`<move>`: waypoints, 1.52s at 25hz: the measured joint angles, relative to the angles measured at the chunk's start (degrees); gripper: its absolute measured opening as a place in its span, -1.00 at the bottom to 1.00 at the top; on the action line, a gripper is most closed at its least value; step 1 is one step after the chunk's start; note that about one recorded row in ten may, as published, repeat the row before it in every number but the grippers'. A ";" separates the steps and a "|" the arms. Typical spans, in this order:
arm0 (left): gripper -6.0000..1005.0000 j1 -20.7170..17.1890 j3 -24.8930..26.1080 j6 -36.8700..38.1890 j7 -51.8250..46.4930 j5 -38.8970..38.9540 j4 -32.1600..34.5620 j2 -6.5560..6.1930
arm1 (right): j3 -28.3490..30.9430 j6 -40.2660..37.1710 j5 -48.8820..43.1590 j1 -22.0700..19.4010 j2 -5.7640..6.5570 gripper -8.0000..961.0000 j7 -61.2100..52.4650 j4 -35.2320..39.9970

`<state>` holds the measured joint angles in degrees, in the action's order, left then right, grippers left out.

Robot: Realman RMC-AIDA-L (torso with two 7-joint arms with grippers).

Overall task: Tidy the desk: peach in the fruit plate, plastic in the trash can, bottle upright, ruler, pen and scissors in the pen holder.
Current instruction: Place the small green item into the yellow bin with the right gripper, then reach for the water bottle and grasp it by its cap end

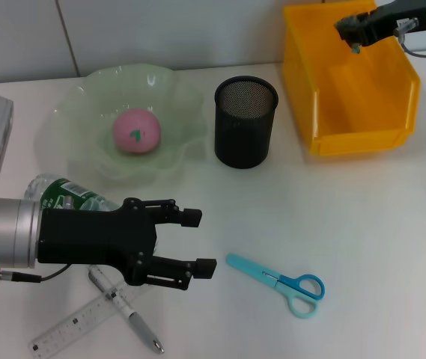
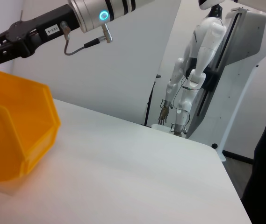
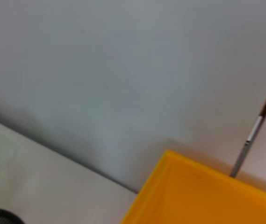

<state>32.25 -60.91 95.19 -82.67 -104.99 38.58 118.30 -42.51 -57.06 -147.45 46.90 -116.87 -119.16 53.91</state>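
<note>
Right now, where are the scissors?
In the head view the blue scissors lie flat on the desk, front right of centre, in front of the black mesh pen holder and right of the left gripper.

Peach (image 1: 135, 131) in plate (image 1: 74, 112) — pen holder (image 1: 245, 122) right (scissors (image 1: 278, 282) nearer).

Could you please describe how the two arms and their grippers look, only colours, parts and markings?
The left arm has a silver cylindrical wrist with a green light and a thin cable; its left gripper is matt black with two short fingers with blocky tips. The right gripper is black too, with a white label, behind a silver wrist carrying a blue light ring and a grey cable.
</note>
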 joint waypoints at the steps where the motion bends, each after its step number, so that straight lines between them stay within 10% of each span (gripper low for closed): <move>1: 0.72 0.00 0.00 0.00 0.01 0.00 0.00 0.00 | 0.01 0.39 0.00 0.00 -0.06 -0.53 -0.05 -0.16; 8: 0.72 0.01 0.00 0.00 0.06 0.00 0.00 0.00 | 0.43 0.93 0.00 -0.11 -0.31 -0.28 -0.18 -0.39; 16: 0.72 0.14 0.00 0.00 0.06 -0.03 0.00 0.00 | 0.61 1.71 2.77 -1.23 -0.61 0.65 -0.21 0.30; 29: 0.72 -0.02 0.00 -0.01 0.06 -0.05 0.00 -0.01 | 0.30 -2.34 29.47 -10.61 0.27 0.65 2.40 5.34; 38: 0.72 -0.37 0.17 0.21 0.06 -0.04 0.00 -0.11 | 0.68 -23.04 47.95 -18.10 3.91 0.64 6.22 6.57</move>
<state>31.88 -60.74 95.40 -82.61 -105.03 38.58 118.19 -41.82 -80.10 -99.51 28.80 -112.96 -112.94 60.48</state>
